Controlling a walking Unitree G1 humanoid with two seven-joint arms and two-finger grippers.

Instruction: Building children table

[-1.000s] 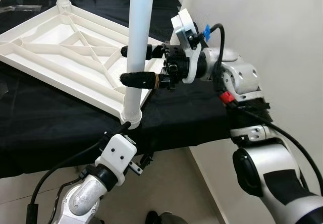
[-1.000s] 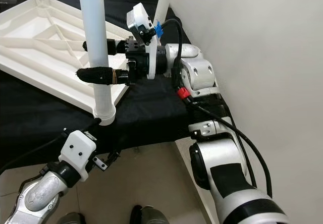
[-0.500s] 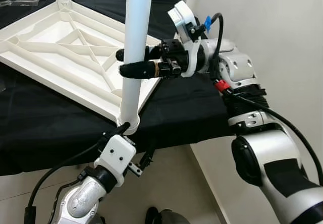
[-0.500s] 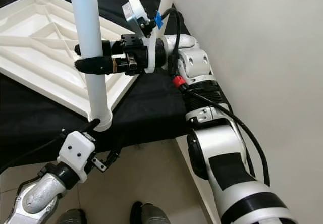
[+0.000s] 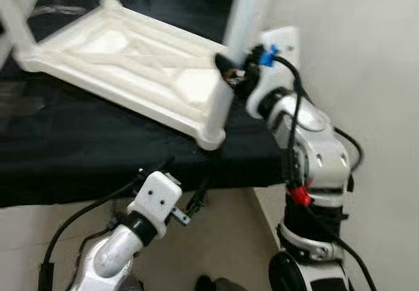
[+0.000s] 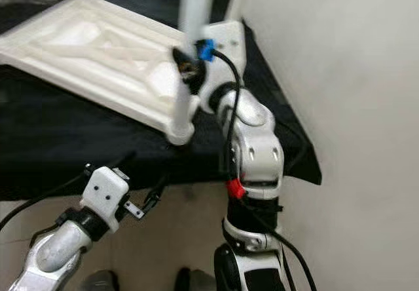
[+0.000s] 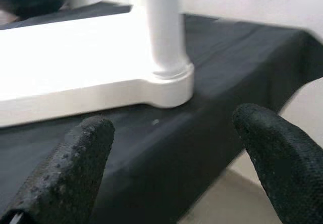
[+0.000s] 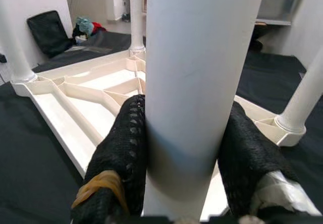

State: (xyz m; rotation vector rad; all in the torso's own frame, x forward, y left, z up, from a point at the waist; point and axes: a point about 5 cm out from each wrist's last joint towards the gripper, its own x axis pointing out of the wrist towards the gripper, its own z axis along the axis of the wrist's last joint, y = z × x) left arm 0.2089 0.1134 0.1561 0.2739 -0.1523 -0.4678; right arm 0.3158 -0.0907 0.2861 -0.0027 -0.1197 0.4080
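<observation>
Black-draped bench (image 5: 98,153), upturned white table top (image 5: 131,61) upper left. Right gripper (image 8: 184,153) clamped around leg (image 8: 199,72), seemingly socketed though blurred. Left gripper (image 7: 166,148) spread, empty, lower left.

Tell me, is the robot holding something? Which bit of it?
Yes. The right gripper holds a white table leg, its black fingers pressed on either side of the round shaft. The left gripper is open and holds nothing.

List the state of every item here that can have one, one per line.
Table top: upside down on the black cloth.
Gripped leg: upright, clamped by the right claw.
Corner leg: upright, seated in its socket.
Left claw: open, holding nothing, just above the table's front edge.
</observation>
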